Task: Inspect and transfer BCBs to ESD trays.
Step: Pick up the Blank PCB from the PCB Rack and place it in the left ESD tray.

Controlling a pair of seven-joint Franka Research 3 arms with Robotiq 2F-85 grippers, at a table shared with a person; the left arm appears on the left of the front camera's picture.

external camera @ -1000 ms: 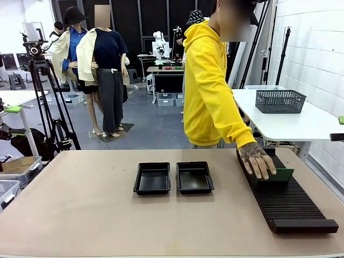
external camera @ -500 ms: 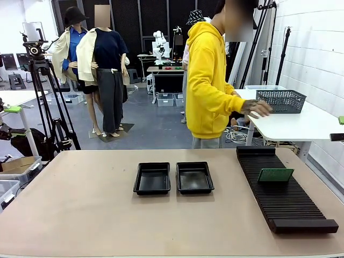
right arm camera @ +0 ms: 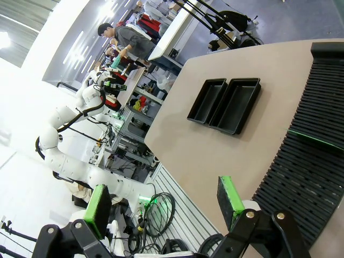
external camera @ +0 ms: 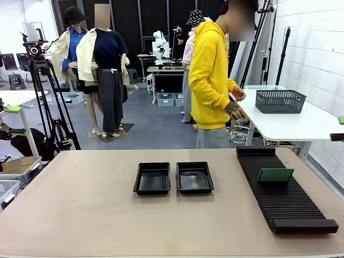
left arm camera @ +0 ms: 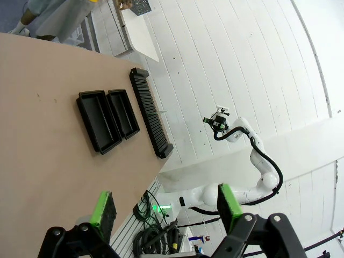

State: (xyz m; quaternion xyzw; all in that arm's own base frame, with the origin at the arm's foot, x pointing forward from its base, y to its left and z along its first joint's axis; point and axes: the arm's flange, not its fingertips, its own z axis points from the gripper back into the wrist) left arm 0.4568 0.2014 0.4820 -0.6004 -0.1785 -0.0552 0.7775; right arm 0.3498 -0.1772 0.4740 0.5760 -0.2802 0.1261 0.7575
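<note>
Tan table (external camera: 80,215) bears two ESD trays (external camera: 152,180), slotted rack (external camera: 285,201).

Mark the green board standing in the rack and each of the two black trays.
green board (external camera: 275,175): front view, middle of its face.
left tray (external camera: 152,180): front view, bare floor.
right tray (external camera: 194,179): front view, bare floor.

Both arms folded and raised, fingers spread wide, holding nothing.
On left end effector (left arm camera: 165,207), green pads far apart, gap bare; right end effector (right arm camera: 163,201) likewise. From the left wrist, right arm (left arm camera: 259,162) bent sharply at the elbow, wrist lifted; from the right wrist, left arm (right arm camera: 54,137) in a matching crook.
</note>
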